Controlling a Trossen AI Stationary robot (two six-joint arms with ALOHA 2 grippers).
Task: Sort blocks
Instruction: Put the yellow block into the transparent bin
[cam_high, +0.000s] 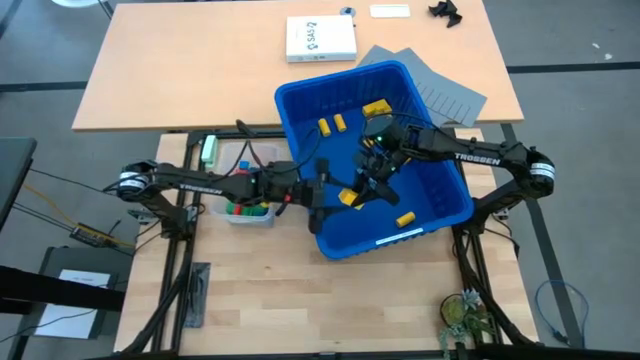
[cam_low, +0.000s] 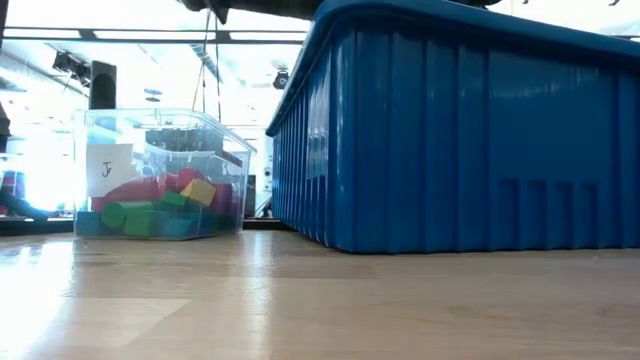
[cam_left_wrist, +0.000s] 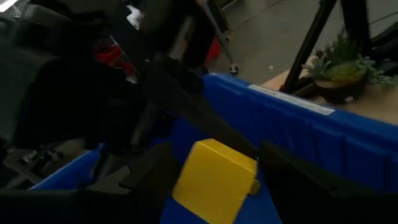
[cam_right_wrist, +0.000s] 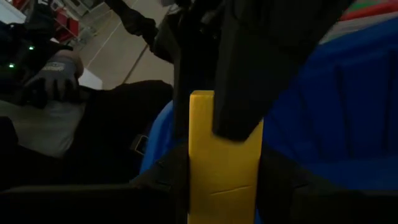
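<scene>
- The right tool (cam_high: 372, 172) reached into the blue bin (cam_high: 300, 110) from the right, closed on a yellow block (cam_high: 350, 196) held above the bin floor.
- The left tool (cam_high: 328, 195) came in over the bin's left wall and had the same yellow block between its fingers, still part open, so only the right tool gripped it.
- White lettering on the right arm's forearm read "TROSSEN" (cam_high: 475, 157).
- The held block was a plain bright yellow brick with flat faces, longer than wide; the left wrist view showed another yellow block behind it.
- Four other loose yellow blocks (cam_high: 340, 122) lay on the bin floor: three toward the far side, one near the near right corner.
- A white label (cam_high: 400, 238) ran along the bin's near wall; its print was too small to read.
- A clear tub (cam_high: 245, 212) stood on the tabletop (cam_high: 300, 300) just left of the bin, holding red, green and blue blocks.
- Only the low view showed the tub's white label (cam_low: 110, 168) with a handwritten "J", and a yellow piece among the sorted ones.
- Only the right wrist view showed the other arm's dark finger (cam_right_wrist: 239, 68) overlapping the brick's upper end.
- A white box (cam_high: 320, 38) on the far tabletop carried writing that looked like "SAS 2".
- A small potted plant (cam_high: 462, 312) sat at the near right corner.
</scene>
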